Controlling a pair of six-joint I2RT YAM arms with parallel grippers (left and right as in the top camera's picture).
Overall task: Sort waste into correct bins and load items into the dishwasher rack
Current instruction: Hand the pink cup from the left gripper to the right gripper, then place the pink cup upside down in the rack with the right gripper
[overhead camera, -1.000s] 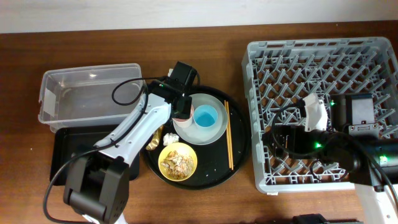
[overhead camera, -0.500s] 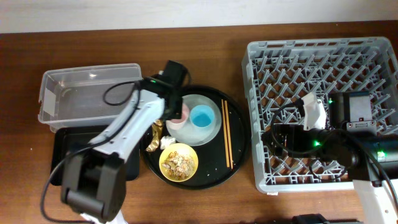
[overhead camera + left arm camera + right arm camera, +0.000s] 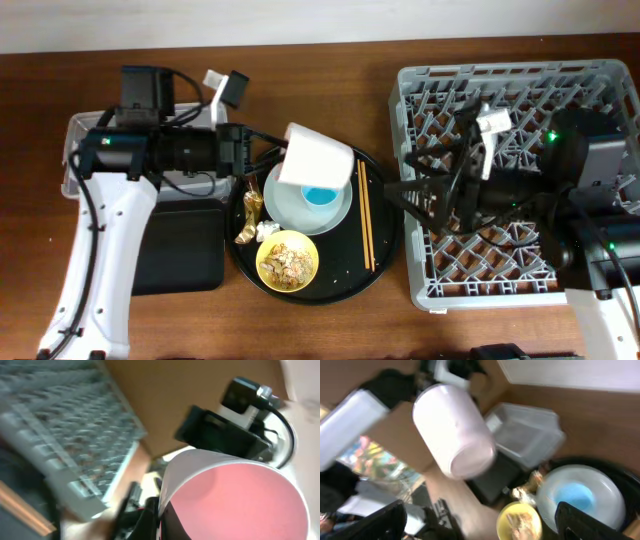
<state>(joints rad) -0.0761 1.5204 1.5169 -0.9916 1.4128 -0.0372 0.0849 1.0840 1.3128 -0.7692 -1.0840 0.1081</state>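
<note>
My left gripper (image 3: 272,160) is shut on the rim of the small pink cup (image 3: 318,160) and holds it tilted in the air above the pale grey plate (image 3: 300,205). The cup's pink inside fills the lower right of the left wrist view (image 3: 235,500); its outside and base show in the right wrist view (image 3: 452,430). The light-blue cup (image 3: 320,195) stands on the plate. The yellow bowl (image 3: 287,260) holds beige scraps. The chopsticks (image 3: 366,215) lie right of the plate. The gold-brown wrapper (image 3: 248,212) and white tissue (image 3: 268,230) lie left of it. My right gripper (image 3: 485,525) is open and empty over the dishwasher rack's (image 3: 520,100) left edge.
The plate, bowl, chopsticks and waste sit on a large round black tray (image 3: 385,255). The clear tub (image 3: 525,430) is at the back left, partly under my left arm. The shallow black tray (image 3: 180,245) lies in front of it.
My left gripper has lifted the pink cup off the plate and raised it, with the arm swinging back and left. My right arm has reached left across the rack toward the round tray.
</note>
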